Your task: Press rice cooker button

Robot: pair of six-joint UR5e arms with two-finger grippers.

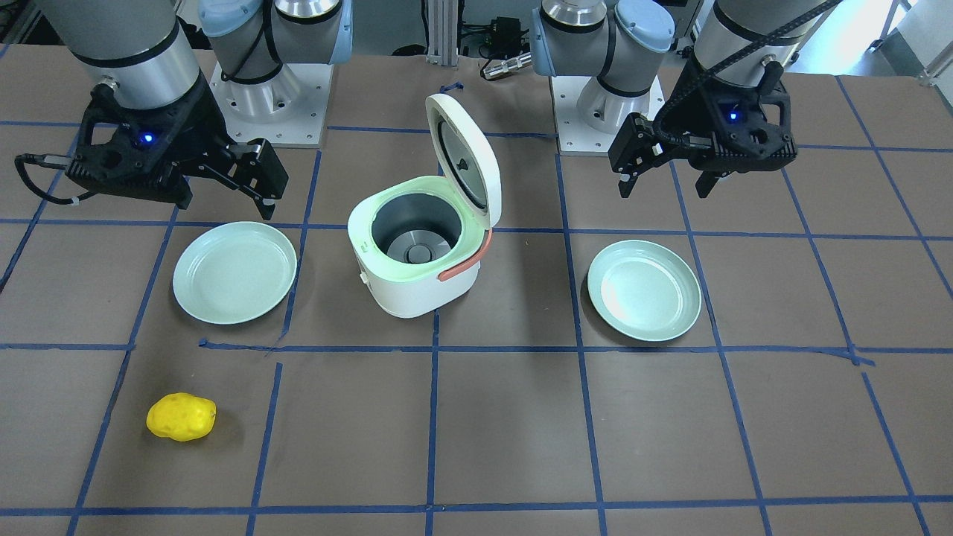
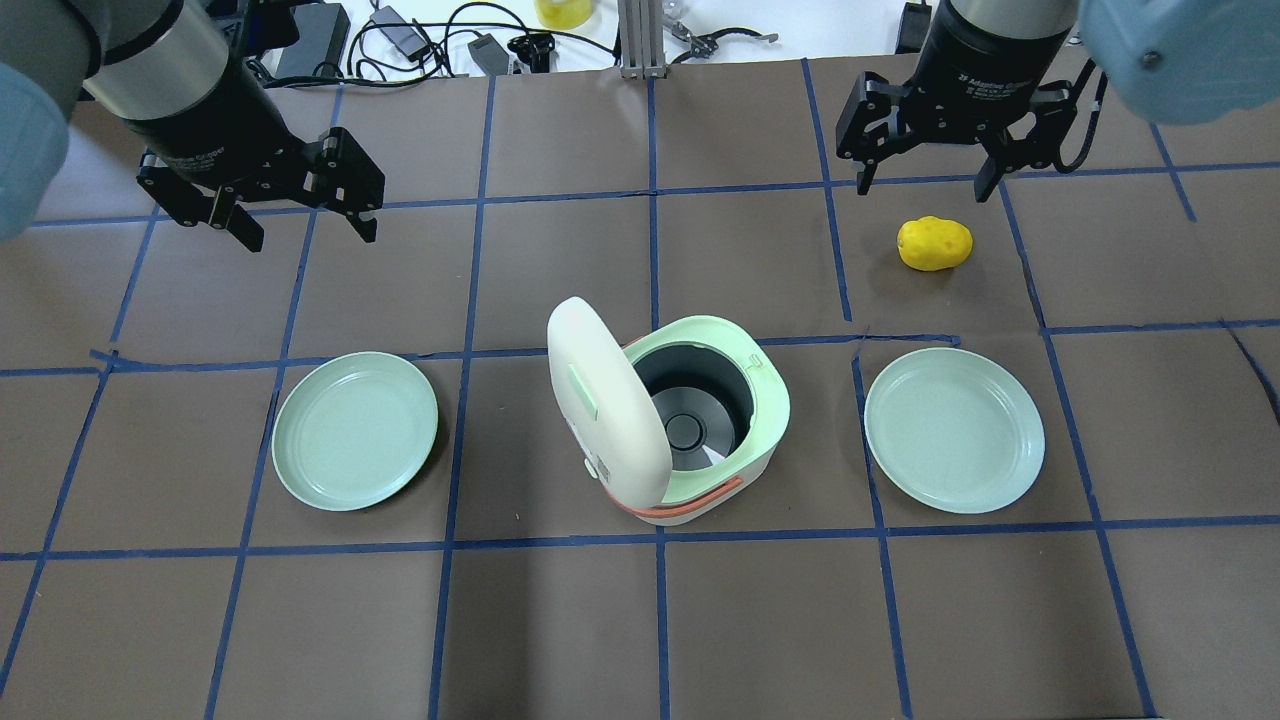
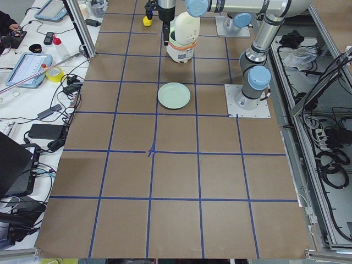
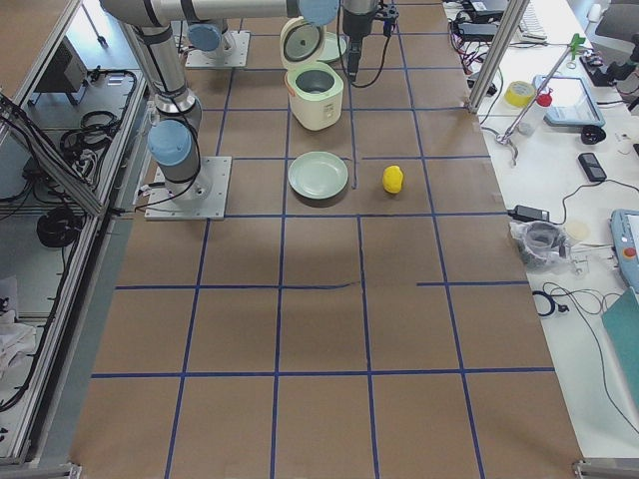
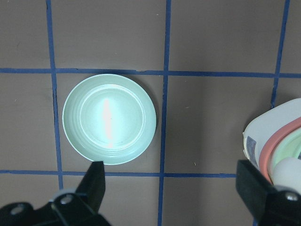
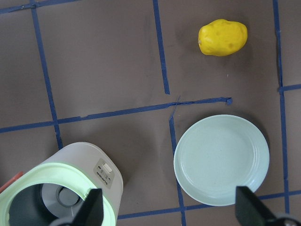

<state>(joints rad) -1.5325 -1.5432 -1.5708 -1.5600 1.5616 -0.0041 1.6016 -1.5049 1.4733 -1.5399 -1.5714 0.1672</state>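
Note:
The white rice cooker stands mid-table with its lid swung up and open, and its inner pot is empty. Its small button panel sits on the front wall and shows in the right wrist view. My left gripper is open and empty, hanging high over the table, far from the cooker. My right gripper is open and empty too, above the table near a yellow potato. In the left wrist view the cooker only shows at the right edge.
Two pale green plates flank the cooker, one on my left and one on my right. The potato lies beyond the right plate. Cables and gear line the far table edge.

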